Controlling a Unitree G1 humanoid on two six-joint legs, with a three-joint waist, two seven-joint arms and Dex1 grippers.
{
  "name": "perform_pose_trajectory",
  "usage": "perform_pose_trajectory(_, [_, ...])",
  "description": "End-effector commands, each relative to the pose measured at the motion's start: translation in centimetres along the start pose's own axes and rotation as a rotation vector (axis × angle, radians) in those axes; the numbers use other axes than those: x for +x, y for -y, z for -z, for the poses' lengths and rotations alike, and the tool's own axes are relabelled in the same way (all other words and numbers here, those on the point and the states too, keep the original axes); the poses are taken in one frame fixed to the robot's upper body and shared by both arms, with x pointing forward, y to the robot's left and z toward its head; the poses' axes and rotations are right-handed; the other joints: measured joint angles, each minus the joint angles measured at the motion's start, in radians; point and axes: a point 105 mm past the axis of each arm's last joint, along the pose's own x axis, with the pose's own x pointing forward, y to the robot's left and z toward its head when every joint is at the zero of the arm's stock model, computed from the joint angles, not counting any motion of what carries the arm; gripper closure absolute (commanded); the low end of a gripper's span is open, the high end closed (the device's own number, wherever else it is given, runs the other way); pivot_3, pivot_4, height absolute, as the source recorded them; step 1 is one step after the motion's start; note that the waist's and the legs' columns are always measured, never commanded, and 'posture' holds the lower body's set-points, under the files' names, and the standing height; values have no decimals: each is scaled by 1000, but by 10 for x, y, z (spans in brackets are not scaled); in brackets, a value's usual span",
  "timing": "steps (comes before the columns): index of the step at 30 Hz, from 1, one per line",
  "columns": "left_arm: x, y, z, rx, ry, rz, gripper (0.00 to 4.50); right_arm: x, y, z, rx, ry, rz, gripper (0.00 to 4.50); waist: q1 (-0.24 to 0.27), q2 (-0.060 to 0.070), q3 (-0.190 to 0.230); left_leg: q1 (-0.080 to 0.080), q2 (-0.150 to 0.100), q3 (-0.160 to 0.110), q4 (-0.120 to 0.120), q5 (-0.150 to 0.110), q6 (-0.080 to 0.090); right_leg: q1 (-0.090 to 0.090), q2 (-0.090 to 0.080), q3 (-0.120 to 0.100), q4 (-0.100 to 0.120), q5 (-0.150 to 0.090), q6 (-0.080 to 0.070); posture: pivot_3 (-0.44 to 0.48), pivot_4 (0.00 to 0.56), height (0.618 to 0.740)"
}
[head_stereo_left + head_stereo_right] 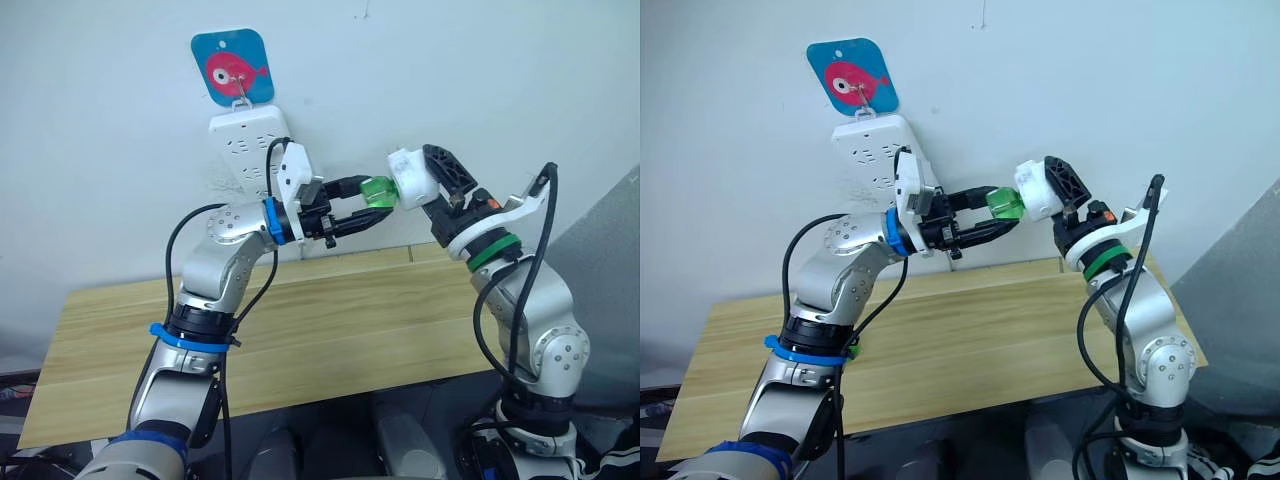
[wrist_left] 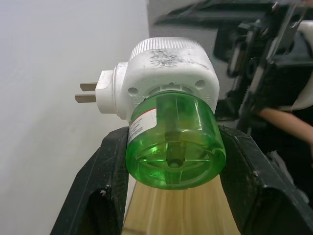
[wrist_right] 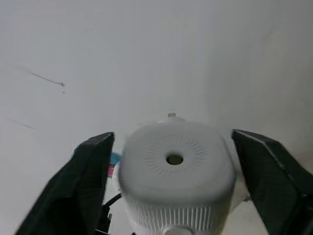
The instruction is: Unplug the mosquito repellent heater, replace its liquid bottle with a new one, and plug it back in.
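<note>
In the left pincer: mosquito repellent heater [image 1: 410,176]

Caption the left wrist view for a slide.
Left pincer grips the green liquid bottle on the unplugged mosquito repellent heater.

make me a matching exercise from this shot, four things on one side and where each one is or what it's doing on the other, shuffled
Things:
1. mosquito repellent heater
2. green liquid bottle
3. power strip
4. fish sticker

Place or state:
A. between the left hand's fingers
B. on the wall above the strip
C. held up by its bottle, unplugged, prongs bare
D. hanging on the wall

Pairs: 1-C, 2-A, 3-D, 4-B
</note>
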Motion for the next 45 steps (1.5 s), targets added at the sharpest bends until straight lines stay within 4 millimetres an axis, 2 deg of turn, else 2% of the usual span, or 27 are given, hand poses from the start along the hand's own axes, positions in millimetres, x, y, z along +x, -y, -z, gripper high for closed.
perform_pose_trajectory(1, [-9,1,-6,55,10,6,2262,-11,-14,-16,-32,-6,-72,0,1,0,0,0,0,0,0,0,0,0,0,0,0,0,0,-200,175,725])
perform_pose_trajectory(5, [-16,7,-2,57,-7,20,2262,-20,7,-40,-161,-50,6,0,9,0,0,0,0,0,1,0,0,1,0,-1,-1,0,0,-190,175,725])
perform_pose_trajectory(6, [-18,12,1,66,-20,35,2262,-24,18,-46,-256,-86,47,0,13,0,0,0,0,0,1,0,0,1,0,0,-1,0,0,-187,176,725])
perform_pose_trajectory(8, [-25,19,8,86,-49,60,2262,-32,40,-48,-403,-215,111,0,24,0,0,0,0,1,1,0,0,2,0,0,-1,0,0,-182,177,725])
perform_pose_trajectory(10, [-32,25,13,111,-76,80,2262,-39,48,-39,-472,-376,89,0,26,0,0,1,0,4,1,0,1,2,0,2,-1,0,0,-179,179,725])
perform_pose_trajectory(13, [-44,32,20,149,-117,109,2262,-42,45,-32,-521,-533,6,0,28,0,0,3,1,6,1,0,1,2,1,4,0,0,0,-153,187,725])
perform_pose_trajectory(17, [-59,50,31,211,-158,164,2262,-55,24,-12,-329,-835,-174,0,39,1,1,6,1,8,2,-1,1,5,1,6,-1,0,0,-135,193,725])
perform_pose_trajectory(22, [-60,63,30,219,-136,193,2262,-55,27,7,-279,-1017,-213,0,76,1,2,4,1,6,5,-1,3,5,1,4,-1,0,0,-115,198,725])
perform_pose_trajectory(28, [-60,73,26,258,-130,244,2262,-46,38,17,-264,-1087,-201,0,107,1,2,0,0,6,12,-4,7,5,1,3,-1,0,1,-100,200,725])
perform_pose_trajectory(31, [-61,72,25,260,-133,248,2262,-42,36,20,-239,-1103,-222,0,110,2,3,0,0,6,12,-4,7,5,1,2,-1,0,1,-96,200,725])
perform_pose_trajectory(40, [-58,75,27,267,-117,265,2262,-52,25,33,-160,-1187,-317,0,109,2,3,0,1,5,12,-4,7,5,1,2,-1,0,1,-95,198,725])
perform_pose_trajectory(45, [-57,77,27,274,-99,277,2262,-50,27,42,-150,-1197,-331,0,109,2,3,0,1,5,12,-4,7,5,1,1,-1,0,1,-95,192,725])
